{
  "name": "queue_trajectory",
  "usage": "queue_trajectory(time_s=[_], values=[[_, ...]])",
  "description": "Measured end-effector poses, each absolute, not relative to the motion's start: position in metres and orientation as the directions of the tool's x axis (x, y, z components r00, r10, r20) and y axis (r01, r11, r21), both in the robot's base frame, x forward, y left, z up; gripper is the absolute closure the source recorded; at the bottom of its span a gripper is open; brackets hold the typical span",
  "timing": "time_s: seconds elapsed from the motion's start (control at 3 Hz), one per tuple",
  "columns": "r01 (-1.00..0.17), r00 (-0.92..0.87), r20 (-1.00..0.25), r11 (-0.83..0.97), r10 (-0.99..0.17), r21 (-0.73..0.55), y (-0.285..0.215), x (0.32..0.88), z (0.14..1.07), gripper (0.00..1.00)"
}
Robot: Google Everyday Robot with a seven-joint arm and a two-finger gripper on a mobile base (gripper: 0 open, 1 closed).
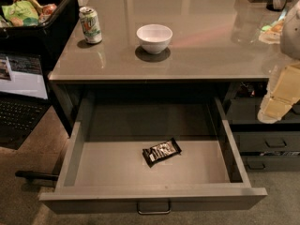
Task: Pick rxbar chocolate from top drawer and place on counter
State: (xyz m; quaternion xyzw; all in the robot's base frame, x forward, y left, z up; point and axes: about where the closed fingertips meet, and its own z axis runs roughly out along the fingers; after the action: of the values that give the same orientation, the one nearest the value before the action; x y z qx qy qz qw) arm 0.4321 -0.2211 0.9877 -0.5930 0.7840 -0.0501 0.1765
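At right, gripper (277,102) (rxbar (161,151) in drawer (117,165))

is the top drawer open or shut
Open: the wide grey drawer is pulled out, black-wrapped bar on its floor; gripper at right edge.

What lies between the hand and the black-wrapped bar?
Camera view: the pale hand hangs at the right edge; between it and the shiny black rxbar chocolate lie only the wide grey top drawer's right wall and bare floor.
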Motion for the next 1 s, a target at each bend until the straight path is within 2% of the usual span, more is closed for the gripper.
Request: queue_trajectory(time_s=[0.67,1.0], values=[[-0.914,-0.219,-0.246,0.287,-0.944,-0.288,-0.218,0.441,0.959,0.0],[-0.923,-0.202,-0.305,0.285,-0.931,-0.259,-0.216,0.453,0.89,0.0]])
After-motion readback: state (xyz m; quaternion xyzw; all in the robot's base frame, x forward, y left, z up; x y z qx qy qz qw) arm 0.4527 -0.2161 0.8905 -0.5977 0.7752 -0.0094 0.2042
